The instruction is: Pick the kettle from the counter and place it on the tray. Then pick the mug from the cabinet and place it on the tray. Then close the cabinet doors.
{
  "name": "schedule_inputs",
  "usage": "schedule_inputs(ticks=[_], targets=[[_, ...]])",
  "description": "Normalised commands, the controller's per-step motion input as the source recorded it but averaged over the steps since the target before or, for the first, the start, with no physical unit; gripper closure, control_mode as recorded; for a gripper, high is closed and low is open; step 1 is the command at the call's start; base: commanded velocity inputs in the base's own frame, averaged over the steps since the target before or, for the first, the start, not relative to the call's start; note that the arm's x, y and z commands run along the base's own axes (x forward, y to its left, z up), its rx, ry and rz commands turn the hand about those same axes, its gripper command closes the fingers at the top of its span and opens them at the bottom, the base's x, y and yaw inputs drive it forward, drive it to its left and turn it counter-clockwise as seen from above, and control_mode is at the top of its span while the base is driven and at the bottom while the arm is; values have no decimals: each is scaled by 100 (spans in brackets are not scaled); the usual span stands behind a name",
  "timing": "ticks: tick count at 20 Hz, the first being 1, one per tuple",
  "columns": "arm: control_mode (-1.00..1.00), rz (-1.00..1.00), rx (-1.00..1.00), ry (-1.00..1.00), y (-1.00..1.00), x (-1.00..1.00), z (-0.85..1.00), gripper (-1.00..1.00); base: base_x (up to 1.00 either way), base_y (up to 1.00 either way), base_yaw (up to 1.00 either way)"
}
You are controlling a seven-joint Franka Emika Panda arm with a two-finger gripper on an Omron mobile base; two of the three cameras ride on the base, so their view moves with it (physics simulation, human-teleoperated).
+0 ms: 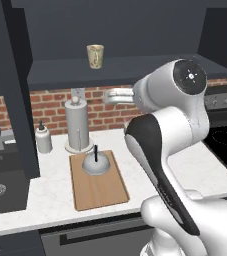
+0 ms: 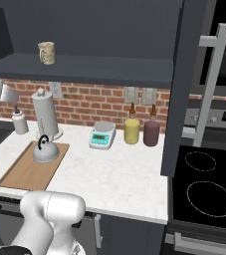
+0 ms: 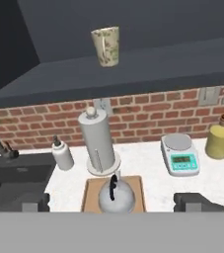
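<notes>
The arm (image 1: 170, 145) is white, round and smooth, with shiny fat parts. A black band runs along one part. One joint has a dark round cap (image 1: 189, 76) with tiny white dots.

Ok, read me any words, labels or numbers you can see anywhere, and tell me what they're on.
No text can be read.
Mug: faint dark markings on its side, too blurred to read.
Kitchen scale: green display, no digits legible.
White bottle: no label shows.

Grey dome kettle (image 1: 95, 164) upright on wooden tray (image 1: 99, 189), beige mug (image 1: 95, 56) on open cabinet (image 1: 115, 67) shelf
</notes>
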Motion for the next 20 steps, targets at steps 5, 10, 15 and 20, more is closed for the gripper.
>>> schedule_inputs(ticks=[5, 10, 15, 20], targets=[[-100, 0, -9, -21, -9, 4, 45, -100, 0, 0, 0], [-100, 1, -7, -34, -4, 7, 0, -100, 0, 0, 0], [-100, 2, -3, -28, -6, 24, 6, -100, 0, 0, 0], [-100, 0, 0, -6, 0, 34, 23, -100, 0, 0, 0]])
